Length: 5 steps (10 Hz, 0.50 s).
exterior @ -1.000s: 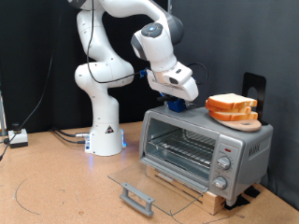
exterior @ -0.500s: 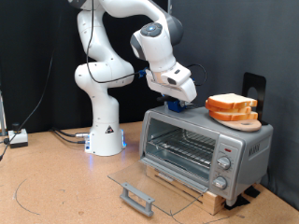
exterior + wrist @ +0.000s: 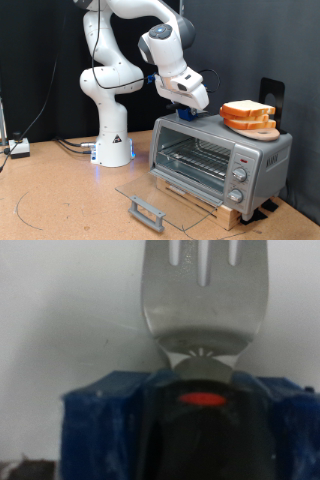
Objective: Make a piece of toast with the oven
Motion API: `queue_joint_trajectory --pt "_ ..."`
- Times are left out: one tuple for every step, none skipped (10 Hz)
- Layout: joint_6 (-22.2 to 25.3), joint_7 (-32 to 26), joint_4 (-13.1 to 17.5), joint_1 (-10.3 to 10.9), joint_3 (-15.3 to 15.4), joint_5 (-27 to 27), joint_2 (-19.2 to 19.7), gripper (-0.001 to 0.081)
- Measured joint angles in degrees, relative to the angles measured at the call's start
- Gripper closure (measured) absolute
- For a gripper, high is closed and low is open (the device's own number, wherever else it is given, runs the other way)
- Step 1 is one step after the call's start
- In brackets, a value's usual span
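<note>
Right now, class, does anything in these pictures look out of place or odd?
Nothing is spilled or broken. One oddity: the bread slices sit stacked on a board atop the oven, whose door hangs open over an empty rack.

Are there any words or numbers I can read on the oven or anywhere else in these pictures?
No text can be read anywhere.
Oven: small marks around the knobs on its panel, too small and blurred to read.
Fork in the wrist view: a red oval spot on the black handle, no letters visible.
Bread slices on top of the oven: no label.
Pincer, down at the oven's top: no writing visible.
</note>
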<state>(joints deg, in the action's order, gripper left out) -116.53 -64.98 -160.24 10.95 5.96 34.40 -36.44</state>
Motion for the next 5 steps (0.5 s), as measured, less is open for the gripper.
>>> queue_joint_trajectory --pt "0.06 0.0 -0.08 0.0 0.0 -0.13 0.04 0.0323" --pt "0.11 0.0 -0.14 0.0 0.0 -0.19 0.05 0.0296" --pt "0.16 -0.01 -0.17 0.0 0.0 -0.22 0.05 0.0169" --pt "0.19 -0.02 -0.17 0.0 0.0 -0.24 0.05 0.0056" --pt "0.22 -0.02 -0.19 0.0 0.0 -0.24 0.05 0.0056"
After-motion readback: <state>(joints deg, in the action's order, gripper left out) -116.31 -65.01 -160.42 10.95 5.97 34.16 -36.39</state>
